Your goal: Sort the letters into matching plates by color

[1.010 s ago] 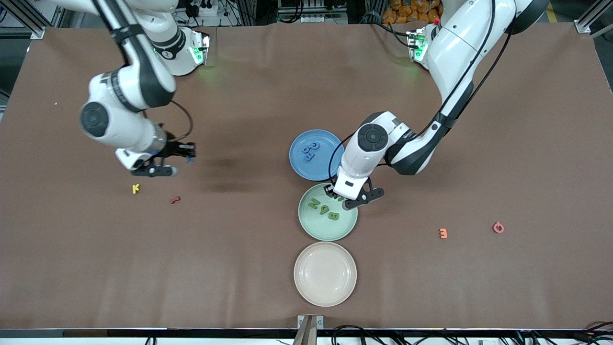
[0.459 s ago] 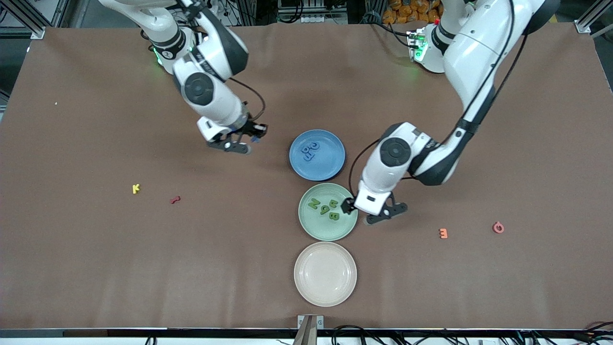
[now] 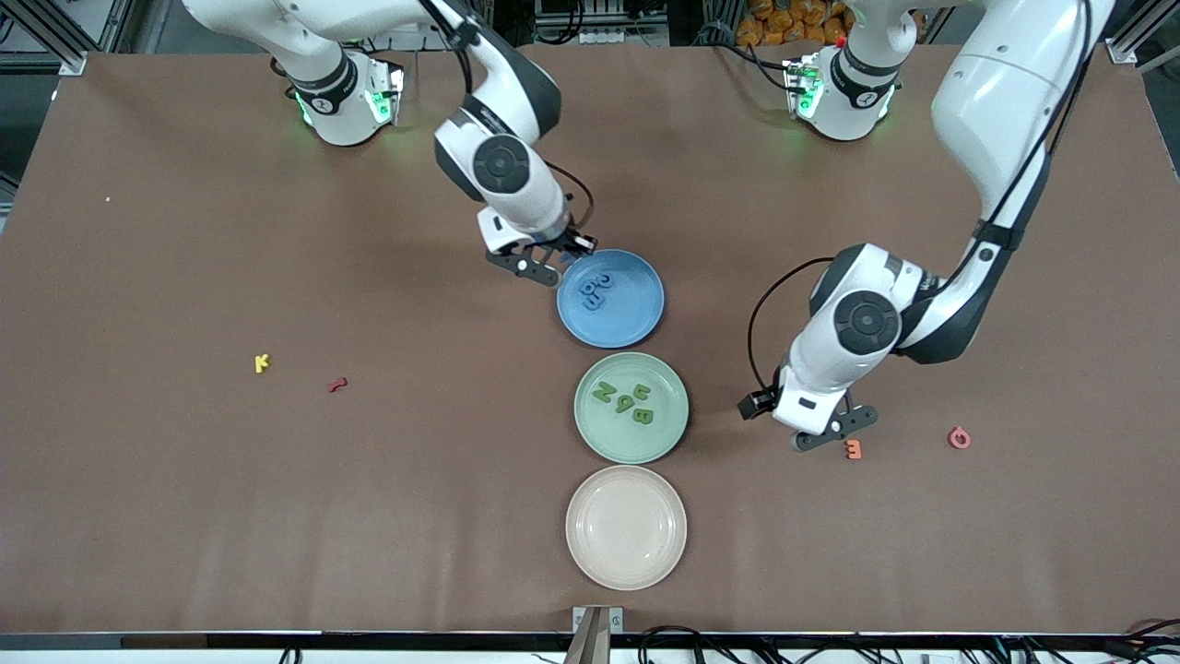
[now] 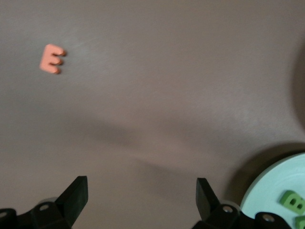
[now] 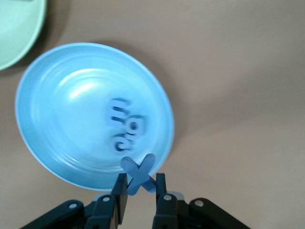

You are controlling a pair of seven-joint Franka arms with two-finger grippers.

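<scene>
Blue X [image 5: 137, 173] is clamped in the right claw [image 5: 138, 191], held by its lower legs so the upper arms stick out past the fingertips toward the blue plate [image 3: 645, 318]; claw sits over that plate's rim, on the edge toward the right arm's end. Judged: about to drop it in with the three blue letters [image 3: 595, 291] already lying there. Green plate [image 3: 604, 433] holds four green letters [image 3: 624, 398]; cream plate [image 3: 626, 527] holds nothing. Left claw [image 3: 795, 426] hangs jaws apart, holding nothing, over bare desk [image 3: 461, 480] between green plate and orange letter [image 3: 853, 449], likely next pick. Pink letter [image 3: 959, 437], yellow letter [image 3: 262, 363], red letter [image 3: 337, 384] unsorted.
</scene>
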